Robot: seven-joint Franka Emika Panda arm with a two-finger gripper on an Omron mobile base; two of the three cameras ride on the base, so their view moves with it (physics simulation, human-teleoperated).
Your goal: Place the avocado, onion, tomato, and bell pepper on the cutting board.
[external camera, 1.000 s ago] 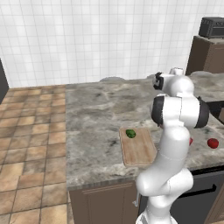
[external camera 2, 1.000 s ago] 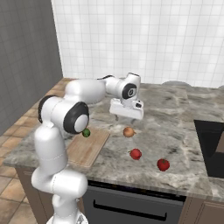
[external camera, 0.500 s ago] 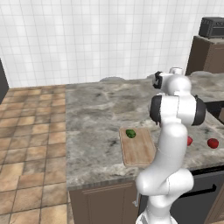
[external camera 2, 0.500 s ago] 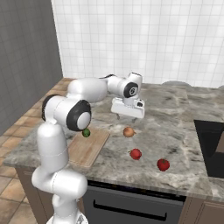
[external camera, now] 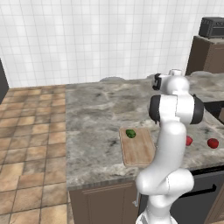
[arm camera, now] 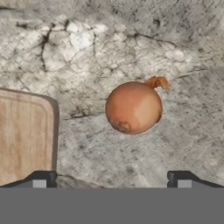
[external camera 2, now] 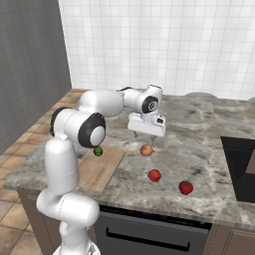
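With the avocado (external camera 2: 98,151) on the cutting board (external camera 2: 99,169), the hand (external camera 2: 144,133), spread wide and empty, has shifted over the onion (arm camera: 133,107), second of 4.

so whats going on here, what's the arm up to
The arm is putting vegetables on the cutting board. The avocado already lies on it. The gripper hangs open above the onion, which sits on the counter just beside the board, so the onion looks like the next pick. The tomato and bell pepper wait further along the counter.
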